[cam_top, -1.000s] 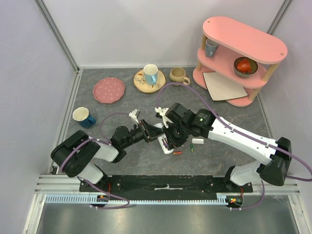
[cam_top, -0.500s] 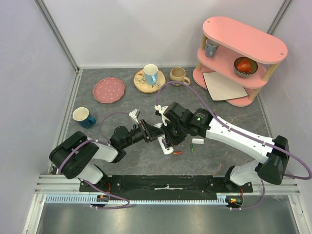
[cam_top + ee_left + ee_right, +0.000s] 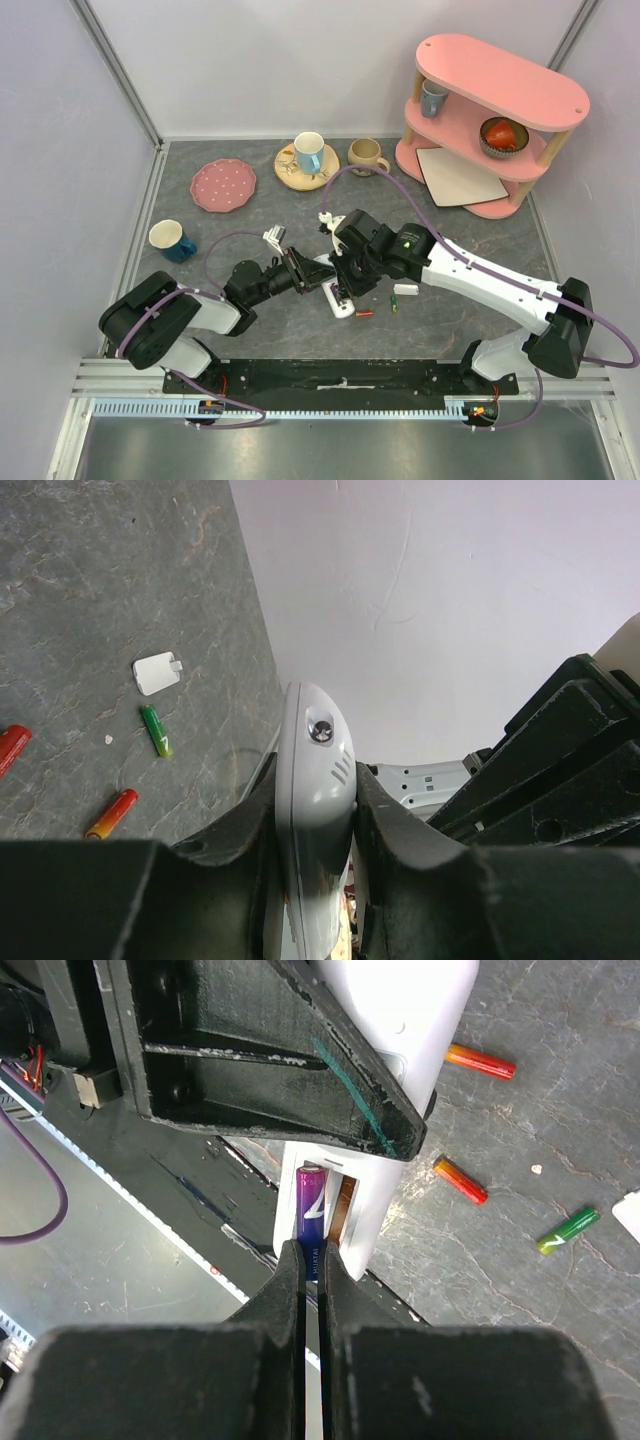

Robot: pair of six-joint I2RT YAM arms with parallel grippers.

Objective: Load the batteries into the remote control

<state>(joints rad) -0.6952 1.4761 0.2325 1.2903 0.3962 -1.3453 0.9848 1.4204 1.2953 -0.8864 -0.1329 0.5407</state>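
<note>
- Change since a second ago is small: in the top view the right hand (image 3: 345,278) has moved slightly. It now sits tighter over the remote control (image 3: 343,303).
- The left arm has barely shifted, and the remote control lies at the same spot, in from the middle of the near edge.
- The loose batteries and the white battery cover (image 3: 405,290) lie where they did, just right of the remote control.
- The right hand (image 3: 310,1260) is shut, with its closed fingertips pressed against the near end of the blue-purple battery (image 3: 311,1205).
- That battery points into the open bay at the end of the remote control (image 3: 395,1020), alongside a brownish slot. Whether it is fully seated cannot be told.
- The left hand (image 3: 315,802) is clamped on the remote control (image 3: 315,770), with one finger above and one below so that its open bay faces up.
- On the worktop, two red-orange batteries (image 3: 481,1061) (image 3: 460,1179) and the green battery (image 3: 567,1230) lie apart from each other, untouched by either hand.
- The left wrist view shows the green battery (image 3: 155,730) lying between the battery cover (image 3: 157,672) and a red-orange battery (image 3: 112,813).
</note>
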